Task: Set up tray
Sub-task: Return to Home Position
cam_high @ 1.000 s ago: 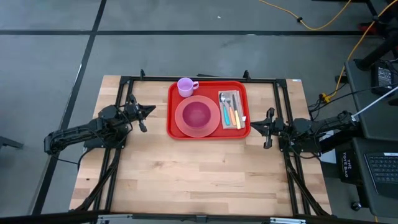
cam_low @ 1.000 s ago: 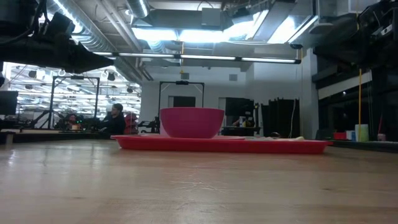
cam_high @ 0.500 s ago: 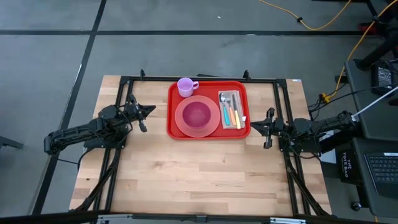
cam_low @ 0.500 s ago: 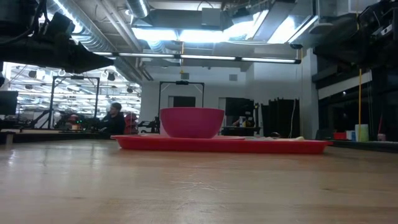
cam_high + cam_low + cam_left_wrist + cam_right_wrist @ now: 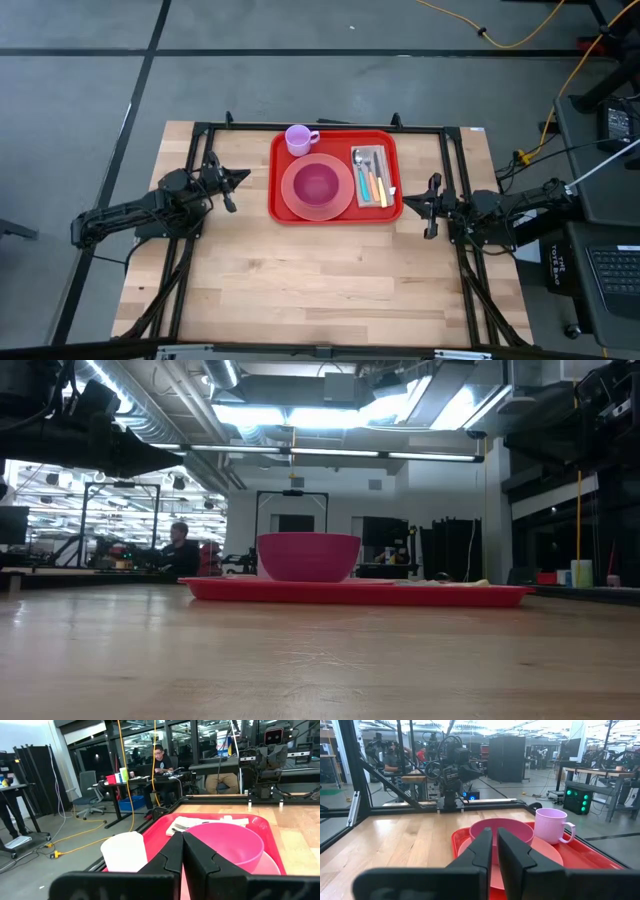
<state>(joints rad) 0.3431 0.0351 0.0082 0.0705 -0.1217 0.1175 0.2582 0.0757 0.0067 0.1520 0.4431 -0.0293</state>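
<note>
The red tray (image 5: 336, 137) lies flat on the far middle of the wooden table, also seen as the tray (image 5: 400, 593) in the low view. On it a pink plate (image 5: 295, 205) carries a pink bowl (image 5: 318, 184). A lilac cup (image 5: 298, 139) stands at its far left corner, and cutlery on a napkin (image 5: 372, 175) lies along its right side. My left gripper (image 5: 241, 178) hovers shut left of the tray. My right gripper (image 5: 407, 203) hovers shut by the tray's near right corner. Neither touches anything.
A black frame (image 5: 200, 135) of rails runs around the table's far and side edges. Bare wood (image 5: 320, 280) stretches over the near half of the table. The right wrist view shows the left arm (image 5: 451, 765) beyond the bowl (image 5: 507, 827) and cup (image 5: 551, 825). People sit in the room behind.
</note>
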